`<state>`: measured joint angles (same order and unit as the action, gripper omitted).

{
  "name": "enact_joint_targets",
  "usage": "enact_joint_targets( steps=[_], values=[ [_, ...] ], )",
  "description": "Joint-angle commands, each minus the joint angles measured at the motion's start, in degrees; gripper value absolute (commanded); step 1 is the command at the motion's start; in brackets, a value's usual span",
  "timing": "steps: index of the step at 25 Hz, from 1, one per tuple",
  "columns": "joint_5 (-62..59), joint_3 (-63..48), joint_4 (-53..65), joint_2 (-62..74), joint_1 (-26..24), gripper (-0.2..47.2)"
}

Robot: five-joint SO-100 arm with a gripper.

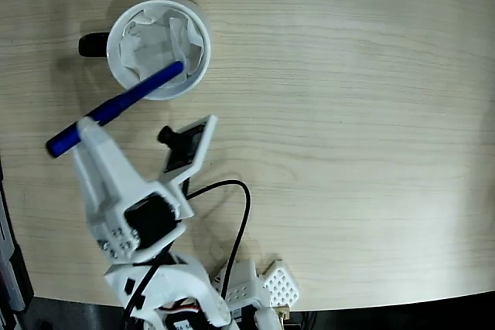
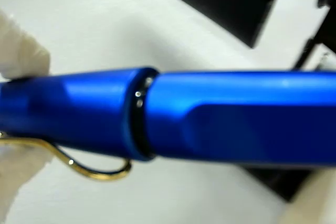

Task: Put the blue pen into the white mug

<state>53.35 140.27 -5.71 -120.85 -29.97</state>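
Pen tip over the mug, ready to drop in

In the fixed view our gripper (image 1: 91, 130) is clamped on the blue pen (image 1: 116, 107), which slants toward two o'clock, its far end over the rim of the white mug (image 1: 159, 49) and above the tissue (image 1: 151, 36). We should tilt it steeper and nudge it centreward before letting go; the blurred wrist view probably shows a thin clip (image 2: 84, 166).
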Motion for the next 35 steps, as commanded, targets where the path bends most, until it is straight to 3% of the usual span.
enact_joint_targets(
  steps=[1, 4, 6, 8, 13, 16, 17, 18, 21, 22, 28, 35],
  values=[
    [1.14, -0.35, -2.64, 0.35, 0.7, 0.0],
    [0.0, -0.35, -3.16, 1.14, 0.79, 1.9],
    [-0.18, -0.35, -3.25, 1.76, 0.62, 18.0],
    [-0.18, -0.35, -3.25, 2.11, 0.53, 23.9],
    [-0.18, -0.18, -3.25, 2.55, 2.37, 27.1],
    [-0.18, 0.26, -3.25, 2.55, 3.78, 26.9],
    [-0.79, 0.79, -3.25, 1.93, 4.22, 24.6],
    [-1.93, 1.67, -3.25, 0.7, 4.75, 20.8],
    [-8.44, 6.5, -3.25, -5.54, 6.42, 2.1],
    [-11.07, 8.7, -3.25, -7.82, 7.29, 0.1],
    [-34.28, 21.53, -2.37, -22.15, 16.26, 0.0],
    [-53.96, 23.47, 23.12, -33.84, 27.16, 0.0]
  ],
)
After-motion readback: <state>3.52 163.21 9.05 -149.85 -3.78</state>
